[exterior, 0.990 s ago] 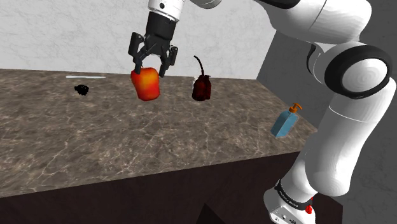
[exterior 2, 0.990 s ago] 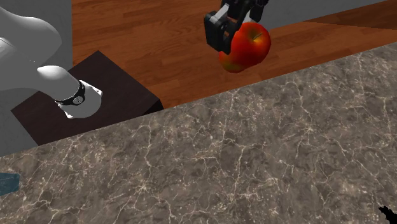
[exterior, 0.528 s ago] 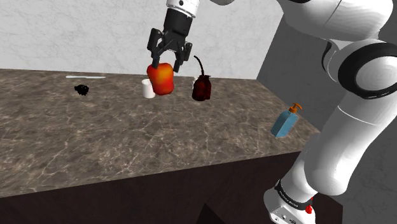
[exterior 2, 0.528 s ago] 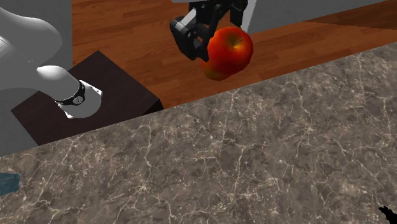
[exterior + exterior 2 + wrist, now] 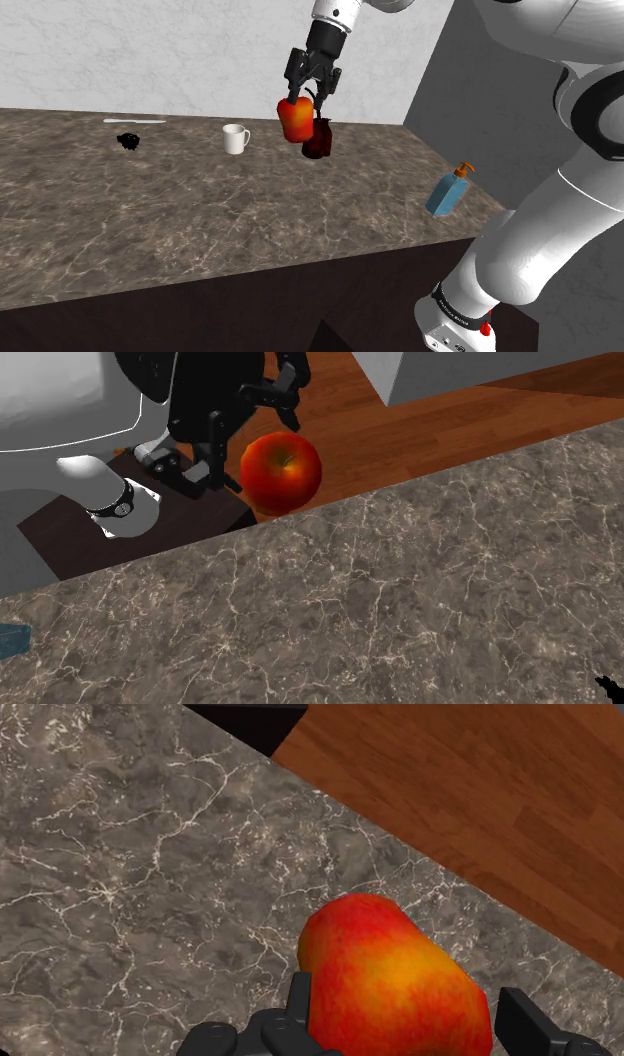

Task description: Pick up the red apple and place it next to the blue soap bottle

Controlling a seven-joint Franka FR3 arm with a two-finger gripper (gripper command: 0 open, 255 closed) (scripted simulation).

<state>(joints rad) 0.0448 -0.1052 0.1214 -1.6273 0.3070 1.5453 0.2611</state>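
Note:
A red apple with yellow patches (image 5: 296, 119) hangs in the air above the dark marble counter (image 5: 150, 220), clasped by my black gripper (image 5: 305, 95). In the shoulder view it sits in front of a dark red bottle (image 5: 319, 140). The blue soap bottle (image 5: 448, 190) with an orange pump stands near the counter's right corner, well to the right of and below the apple. In the second exterior view the apple (image 5: 281, 473) is held beside the gripper (image 5: 252, 440) over the counter edge. In the wrist view the apple (image 5: 390, 981) sits between both fingers (image 5: 528, 1022).
A white mug (image 5: 235, 138) stands on the counter left of the apple. A small black object (image 5: 128, 140) and a thin white strip (image 5: 135, 121) lie at the back left. Wooden floor (image 5: 300, 392) lies beyond the counter edge.
The gripper has carried the apple to the shoulder view's right, from in front of the mug's spot to in front of the dark red bottle. The white mug has come into sight.

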